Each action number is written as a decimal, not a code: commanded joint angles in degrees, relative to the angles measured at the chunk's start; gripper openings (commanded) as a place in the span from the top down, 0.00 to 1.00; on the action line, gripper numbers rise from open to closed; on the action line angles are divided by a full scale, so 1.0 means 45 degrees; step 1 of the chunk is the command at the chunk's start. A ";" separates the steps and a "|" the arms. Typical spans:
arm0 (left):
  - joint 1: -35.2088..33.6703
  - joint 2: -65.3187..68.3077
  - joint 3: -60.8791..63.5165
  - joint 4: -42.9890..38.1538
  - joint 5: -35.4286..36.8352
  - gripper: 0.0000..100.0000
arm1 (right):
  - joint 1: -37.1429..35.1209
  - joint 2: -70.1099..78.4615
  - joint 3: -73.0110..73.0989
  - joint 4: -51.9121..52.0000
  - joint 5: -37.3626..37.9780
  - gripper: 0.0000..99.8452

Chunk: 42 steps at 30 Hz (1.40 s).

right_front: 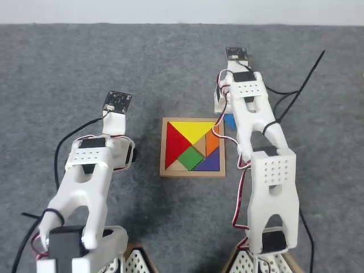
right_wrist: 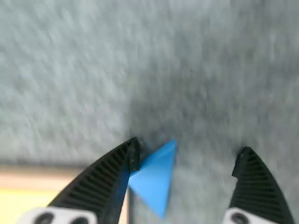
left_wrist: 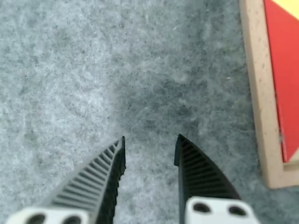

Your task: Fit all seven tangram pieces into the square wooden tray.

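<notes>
The square wooden tray (right_front: 164, 147) lies mid-table and holds a yellow triangle (right_front: 193, 129), a red triangle (right_front: 175, 145), a green square (right_front: 190, 157), an orange piece (right_front: 213, 141) and a purple triangle (right_front: 210, 162). Bare wood shows between some pieces. A small blue triangle (right_front: 230, 120) lies on the carpet just off the tray's far right corner. My right gripper (right_wrist: 189, 145) is open around the blue triangle (right_wrist: 154, 179), which touches one finger (right_wrist: 110, 179). My left gripper (left_wrist: 150, 139) is open over bare carpet beside the tray's left rim (left_wrist: 261, 116).
Grey carpet covers the table. Black cables (right_front: 296, 96) trail right of the right arm, and another cable (right_front: 62, 151) runs left of the left arm. The two arm bases (right_front: 136, 261) stand at the near edge.
</notes>
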State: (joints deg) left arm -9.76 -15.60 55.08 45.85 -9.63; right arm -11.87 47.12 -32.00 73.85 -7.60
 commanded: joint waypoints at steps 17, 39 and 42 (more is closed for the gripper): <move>0.0098 -0.0039 -0.0107 -0.0332 -0.0098 0.84 | 0.1377 -0.1475 0.0781 0.4659 0.1543 0.74; 0.0098 -0.0039 -0.0107 -0.0332 -0.0059 0.84 | 0.1514 -0.2139 0.2442 0.2530 0.6838 0.74; 0.0098 -0.0039 -0.0107 -0.0332 -0.0059 0.84 | 0.1436 -0.2178 0.2422 0.2530 0.8166 0.74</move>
State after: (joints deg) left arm -9.76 -15.60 55.08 45.85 -9.71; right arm -5.71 39.65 -20.75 85.98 23.87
